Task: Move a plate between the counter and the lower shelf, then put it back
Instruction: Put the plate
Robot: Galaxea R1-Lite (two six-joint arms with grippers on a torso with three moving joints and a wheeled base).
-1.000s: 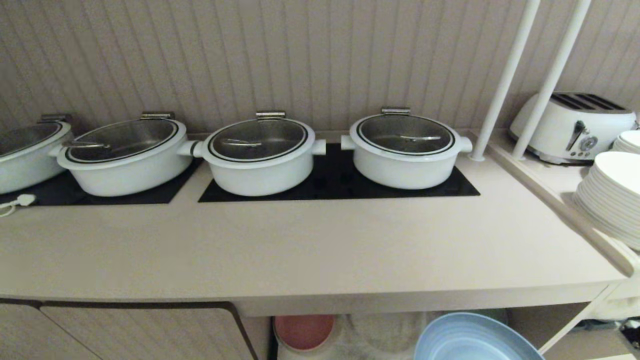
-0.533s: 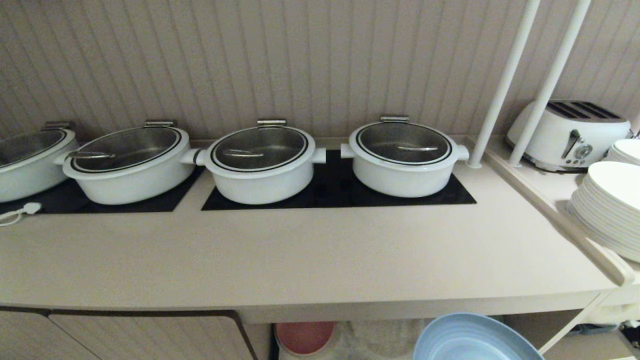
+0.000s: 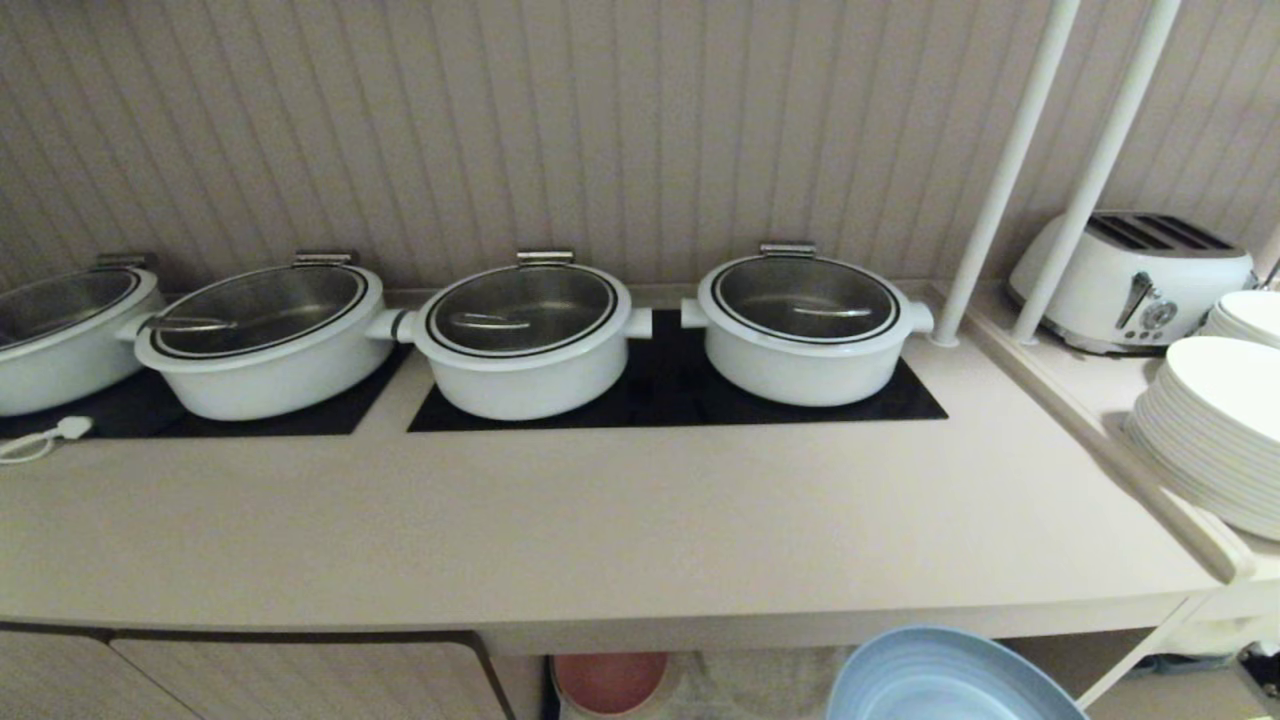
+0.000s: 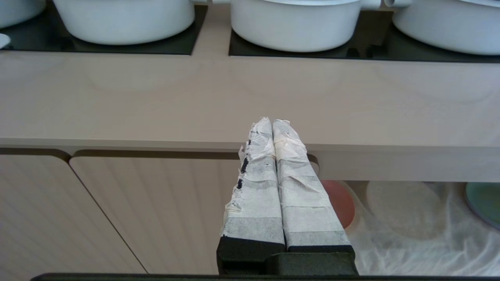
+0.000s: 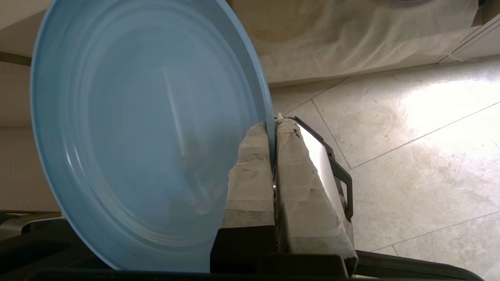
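**Blue plate pinched below the counter edge**

Between the tape-wrapped fingers of the right gripper (image 5: 273, 128), pressed tight on its rim, stands a round light blue plate (image 5: 148, 132) with a low raised rim and faint concentric rings. Since a second ago the whole view has tilted, so the white pots sit lower in it, while the plate keeps its place at the bottom edge. It is held off the long beige glossy counter (image 3: 620, 520), out in front of the cloth-lined lower shelf (image 4: 410, 230). Off to the side, the left gripper (image 4: 272, 121) hangs with fingers pressed together, empty.
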